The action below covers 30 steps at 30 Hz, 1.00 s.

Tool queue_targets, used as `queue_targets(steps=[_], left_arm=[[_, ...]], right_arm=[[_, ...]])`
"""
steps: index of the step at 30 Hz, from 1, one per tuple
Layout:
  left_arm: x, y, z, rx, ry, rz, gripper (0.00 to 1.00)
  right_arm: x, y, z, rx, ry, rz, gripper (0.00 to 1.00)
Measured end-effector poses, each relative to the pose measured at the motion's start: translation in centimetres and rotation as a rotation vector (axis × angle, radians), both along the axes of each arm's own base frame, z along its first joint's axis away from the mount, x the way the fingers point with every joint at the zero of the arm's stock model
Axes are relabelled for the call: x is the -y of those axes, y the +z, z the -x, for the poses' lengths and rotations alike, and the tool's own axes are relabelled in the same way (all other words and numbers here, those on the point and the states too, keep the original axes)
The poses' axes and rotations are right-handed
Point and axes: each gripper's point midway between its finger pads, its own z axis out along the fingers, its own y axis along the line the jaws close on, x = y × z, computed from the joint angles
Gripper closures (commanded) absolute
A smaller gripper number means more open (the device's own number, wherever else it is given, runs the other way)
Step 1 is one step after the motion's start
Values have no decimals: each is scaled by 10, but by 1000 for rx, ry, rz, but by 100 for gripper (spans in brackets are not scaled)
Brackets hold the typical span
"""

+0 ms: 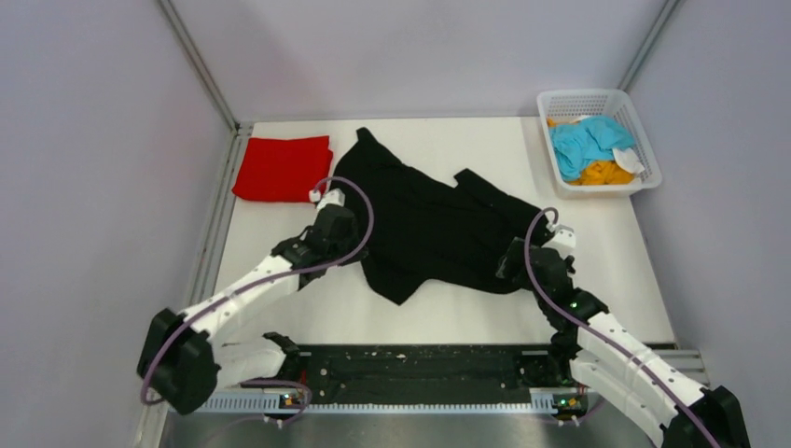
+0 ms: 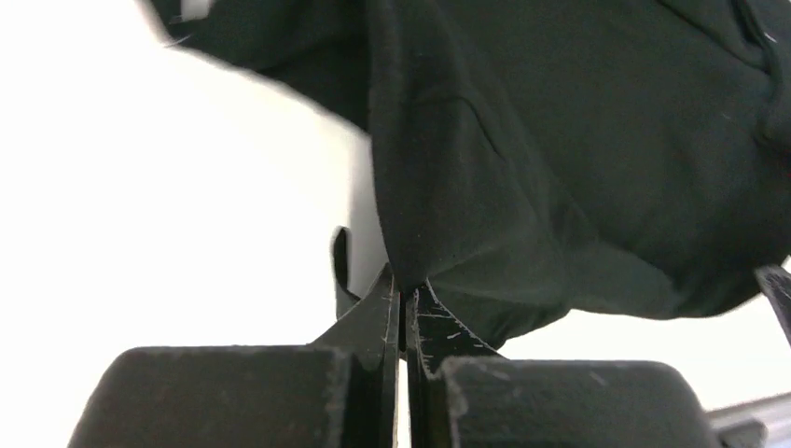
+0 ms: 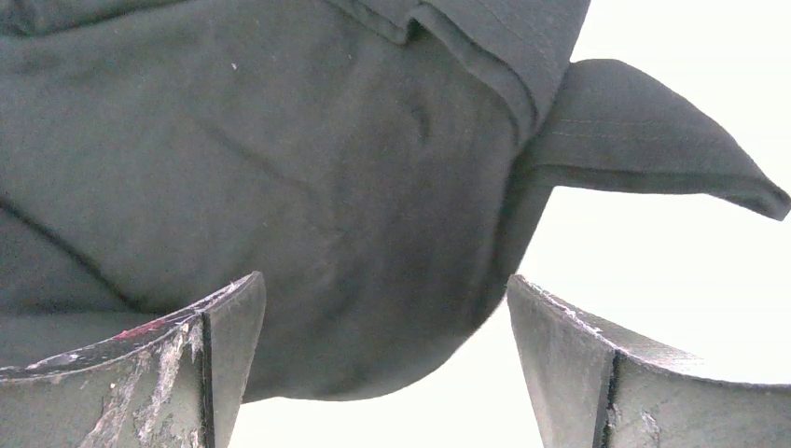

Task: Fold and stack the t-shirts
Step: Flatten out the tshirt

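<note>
From the top camera: the black t-shirt (image 1: 438, 224) sprawls crumpled across the middle of the table (image 1: 308, 313), with 1 red t-shirt (image 1: 282, 168) already folded flat at the far left. A light blue t-shirt (image 1: 588, 140) and an orange t-shirt (image 1: 604, 174) sit bunched in the white basket (image 1: 597, 96) at the far right. The left gripper (image 1: 354, 241) sits at the shirt's left edge and the right gripper (image 1: 513, 263) at its right edge. Both sets of fingertips melt into the dark cloth here, so this view says nothing about the grip.

Left wrist camera: the left gripper (image 2: 403, 294) has its jaws pressed together, pinching a fold of the black t-shirt (image 2: 560, 140) right at the tips. The cloth drapes and creases from that pinch. It's soft, light and limp, so I'd expect it to sag and trail rather than hold any shape. How deep the fold sits between the jaws is hard to tell.

Right wrist camera: the right gripper (image 3: 382, 285) stands wide, its 2 fingers (image 3: 215, 327) straddling a rounded edge of the black t-shirt (image 3: 280, 140) without clamping it. A stitched flap pokes out to the right, sleeve or hem, I can't say which. That seamed edge looks like the surest place to bite, since it is thicker and less likely to slip. Black on black hides most of the folds.
</note>
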Motion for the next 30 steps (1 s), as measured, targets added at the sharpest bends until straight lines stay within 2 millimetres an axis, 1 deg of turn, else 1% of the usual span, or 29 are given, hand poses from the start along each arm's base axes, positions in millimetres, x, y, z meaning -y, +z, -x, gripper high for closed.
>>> queue_targets(steps=[2,4,5,8,9,12,15,19,22,25,28,30], left_arm=[[-30,1,14,14,104,-40,100],[-63,-2,29,18,213,-89,100],[-73,-3,33,19,247,-102,100],[-113,-8,51,27,391,-156,100],[-123,-9,56,28,428,-171,100],[-145,-10,65,22,518,-206,100],[-155,-12,68,13,565,-231,100],[-152,-15,65,23,562,-210,100],[-146,-21,62,29,548,-182,100],[-145,-27,62,32,546,-176,100],[-146,-30,62,37,550,-176,100],[-148,-30,61,44,558,-179,100]], right_arm=[[0,-2,3,-17,3,-1,1],[-3,0,6,-35,15,-12,1],[-5,2,6,-39,22,-21,1],[-9,6,8,-56,34,-38,1],[-9,6,10,-67,31,-39,1],[-3,4,16,-113,9,-21,1],[6,2,24,-156,-40,-2,2],[8,-3,34,-204,-70,-23,8],[8,-8,44,-260,-80,-36,16],[2,-14,53,-323,-66,-56,23],[-3,-26,62,-400,-61,-61,28],[-3,-36,67,-455,-67,-38,37]])
